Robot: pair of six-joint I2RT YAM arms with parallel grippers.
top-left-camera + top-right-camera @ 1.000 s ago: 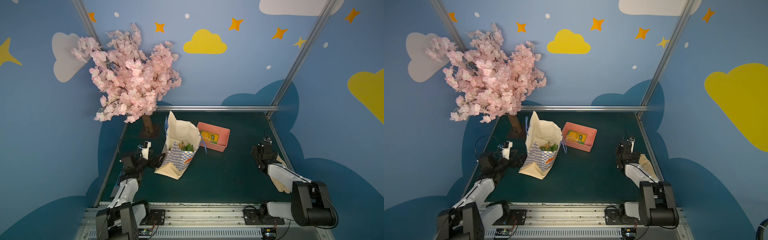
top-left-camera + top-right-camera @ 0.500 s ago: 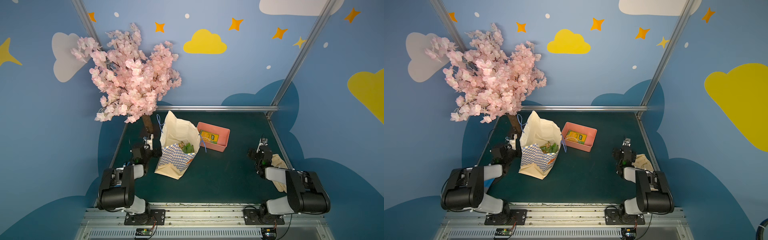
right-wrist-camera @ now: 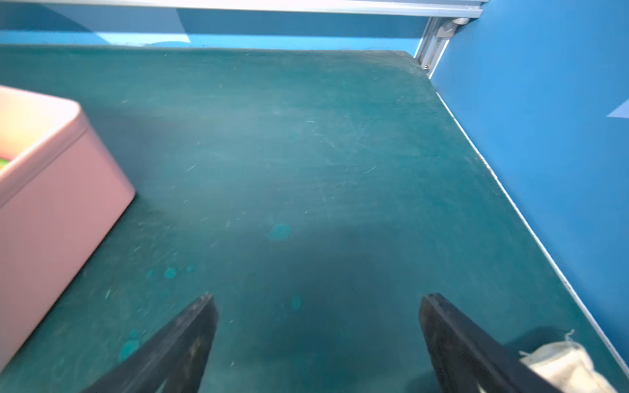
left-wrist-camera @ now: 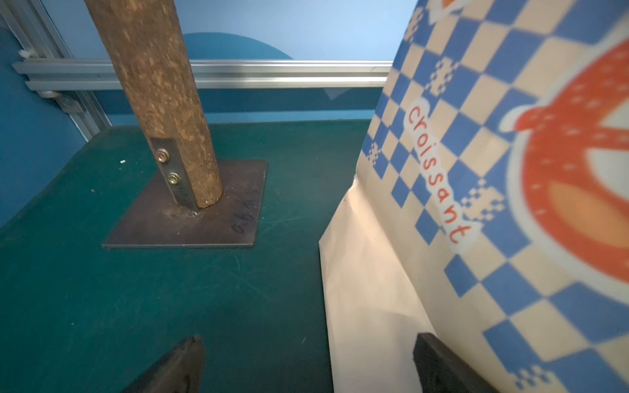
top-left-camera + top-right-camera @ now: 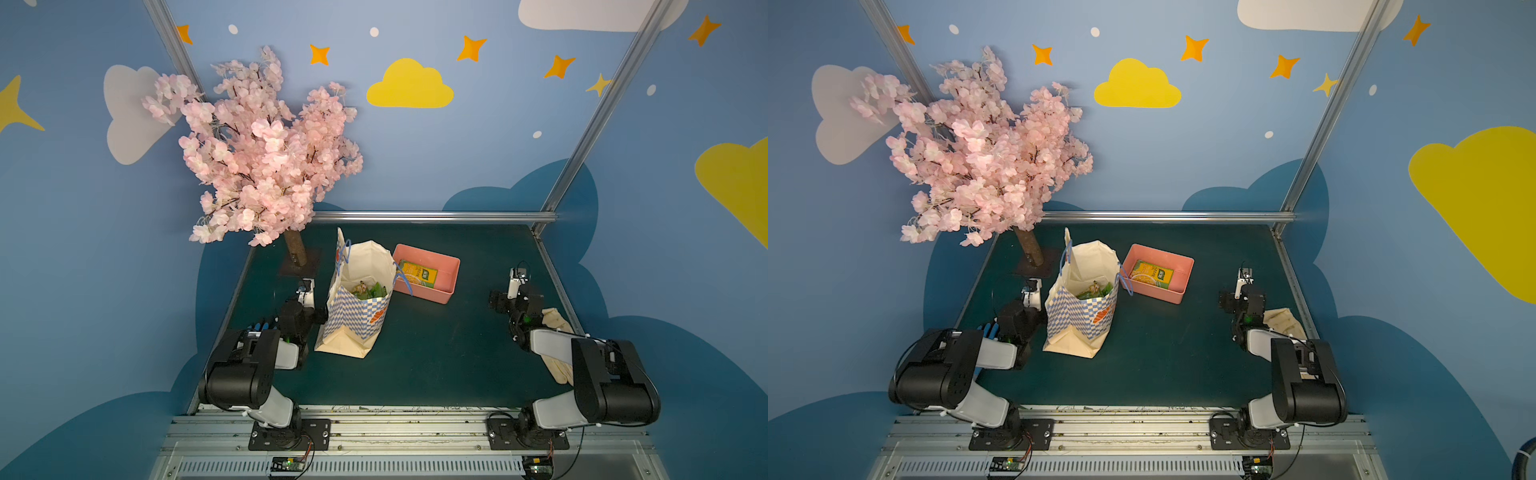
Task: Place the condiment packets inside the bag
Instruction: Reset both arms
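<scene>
While both arms sit low, we see the left gripper [image 4: 308, 340] spread wide, empty, at 9 o'clock of the cream checkered paper gift bag [image 5: 361, 307], with green foil condiment packets [image 5: 368, 289] inside. The right gripper [image 3: 320, 296] is wide, empty. One yellow-green foil packet [image 5: 419, 273] lies in the pink rectangular plastic tray [image 5: 424, 293] at the bag's 2 o'clock.

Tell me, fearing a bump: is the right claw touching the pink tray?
Apart: the right wrist view shows bare green table between the right claw and the pink tray.
</scene>
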